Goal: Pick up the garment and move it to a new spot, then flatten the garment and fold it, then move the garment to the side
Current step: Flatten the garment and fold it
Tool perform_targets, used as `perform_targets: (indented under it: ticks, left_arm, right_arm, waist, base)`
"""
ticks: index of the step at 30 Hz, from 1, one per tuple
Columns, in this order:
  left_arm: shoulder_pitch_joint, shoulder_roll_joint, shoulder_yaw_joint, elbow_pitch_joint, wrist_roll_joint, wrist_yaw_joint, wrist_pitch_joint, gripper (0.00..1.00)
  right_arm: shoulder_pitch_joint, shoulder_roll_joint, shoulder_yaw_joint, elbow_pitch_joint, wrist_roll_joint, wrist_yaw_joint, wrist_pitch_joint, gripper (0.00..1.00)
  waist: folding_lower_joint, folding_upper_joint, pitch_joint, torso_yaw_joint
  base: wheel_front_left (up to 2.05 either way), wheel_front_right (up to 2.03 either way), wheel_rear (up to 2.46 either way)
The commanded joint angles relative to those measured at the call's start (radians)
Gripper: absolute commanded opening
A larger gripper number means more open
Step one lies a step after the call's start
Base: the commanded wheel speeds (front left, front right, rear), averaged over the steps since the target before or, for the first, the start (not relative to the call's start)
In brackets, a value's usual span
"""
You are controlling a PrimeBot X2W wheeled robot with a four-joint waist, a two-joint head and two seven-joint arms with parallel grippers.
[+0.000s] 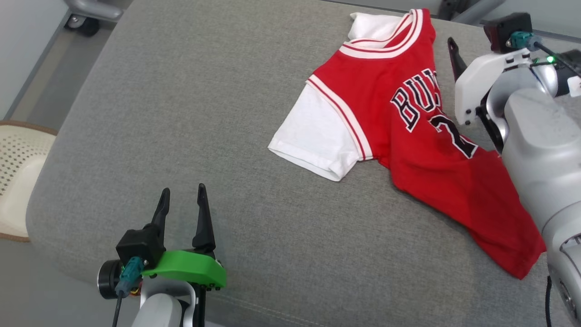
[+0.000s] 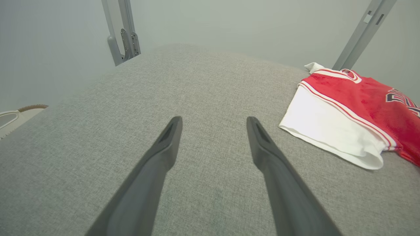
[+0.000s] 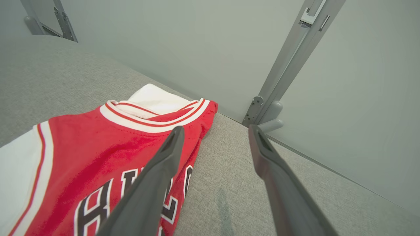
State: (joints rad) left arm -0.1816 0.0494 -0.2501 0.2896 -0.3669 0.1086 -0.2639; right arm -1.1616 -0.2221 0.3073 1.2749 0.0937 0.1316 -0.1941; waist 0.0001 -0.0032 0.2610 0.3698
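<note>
The garment (image 1: pixel 399 131) is a red jersey with white sleeves and dark lettering. It lies on the far right of the grey cushion, collar toward the back edge, with one white sleeve spread to the left. My right gripper (image 3: pixel 215 131) hovers open over the garment's right edge near the collar, gripping nothing. The left of its fingers (image 3: pixel 164 164) is above the lettering and the other is above bare cushion. One dark finger (image 1: pixel 456 61) of it shows beside the pale forearm. My left gripper (image 1: pixel 184 195) stands open near the front edge, well left of the garment (image 2: pixel 354 105).
The grey fabric cushion (image 1: pixel 204 113) has wide bare room left of the garment. A pale perforated basket (image 1: pixel 18 172) sits beyond its left edge. Grey metal posts (image 3: pixel 288 59) and a wall stand close behind the back edge.
</note>
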Motion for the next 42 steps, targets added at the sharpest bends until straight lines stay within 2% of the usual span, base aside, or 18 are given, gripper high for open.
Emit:
perform_targets:
  ticks: [1, 7, 12, 18, 23, 27, 32, 40, 41, 42]
  left_arm:
    - [0.015, 0.002, 0.005, 0.002, 0.009, -0.003, 0.0, 1.0]
    - [0.027, 0.002, 0.022, 0.006, 0.035, -0.014, 0.0, 1.0]
    - [0.02, 0.002, 0.029, 0.005, 0.042, -0.018, 0.0, 1.0]
    - [0.007, 0.003, 0.029, 0.009, 0.044, -0.026, 0.0, 1.0]
    - [0.007, 0.002, 0.035, 0.01, 0.046, -0.024, 0.0, 1.0]
    - [0.019, 0.002, 0.04, 0.007, 0.046, -0.026, 0.0, 1.0]
    - [0.028, 0.002, 0.046, 0.003, 0.043, -0.026, 0.0, 1.0]
    - [-0.002, 0.002, 0.04, 0.007, 0.045, -0.026, 0.0, 1.0]
    - [-0.005, 0.002, 0.04, 0.008, 0.046, -0.026, 0.0, 1.0]
    - [-0.005, 0.002, 0.04, 0.01, 0.045, -0.026, 0.0, 1.0]
  right_arm:
    - [0.033, 0.001, 0.002, 0.005, 0.019, -0.002, -0.003, 1.0]
    - [0.163, 0.004, 0.041, -0.014, 0.144, -0.002, 0.018, 1.0]
    - [0.276, -0.02, 0.087, -0.095, 0.295, -0.002, 0.091, 1.0]
    - [0.396, -0.076, 0.159, -0.251, 0.487, -0.002, 0.219, 1.0]
    - [0.47, -0.156, 0.214, -0.42, 0.618, -0.002, 0.274, 1.0]
    - [0.521, -0.209, 0.233, -0.537, 0.673, -0.002, 0.274, 1.0]
    - [0.582, -0.255, 0.248, -0.638, 0.718, -0.002, 0.325, 1.0]
    - [0.585, -0.228, 0.266, -0.589, 0.671, -0.002, 0.364, 1.0]
    - [0.58, -0.224, 0.269, -0.579, 0.663, -0.002, 0.359, 0.26]
    - [0.576, -0.22, 0.271, -0.568, 0.653, -0.001, 0.357, 0.03]
  waist:
    - [-0.0001, 0.0032, -0.035, -0.065]
    - [-0.0001, 0.0032, -0.06, -0.157]
    - [-0.0001, 0.0032, -0.052, -0.201]
    - [-0.0001, 0.0032, -0.04, -0.206]
    - [-0.0001, 0.0032, -0.04, -0.192]
    - [-0.0001, 0.0032, -0.044, -0.185]
    - [-0.0001, 0.0032, -0.037, -0.186]
    - [-0.0001, 0.0032, -0.013, -0.177]
    - [-0.0001, 0.0032, -0.012, -0.175]
    - [-0.0001, 0.0032, -0.011, -0.173]
  base:
    - [0.0, 0.0, 0.0]
    - [0.0, 0.0, 0.0]
    - [0.0, 0.0, 0.0]
    - [0.0, 0.0, 0.0]
    - [0.0, 0.0, 0.0]
    - [0.0, 0.0, 0.0]
    - [0.0, 0.0, 0.0]
    - [0.0, 0.0, 0.0]
    - [0.0, 0.0, 0.0]
    - [0.0, 0.0, 0.0]
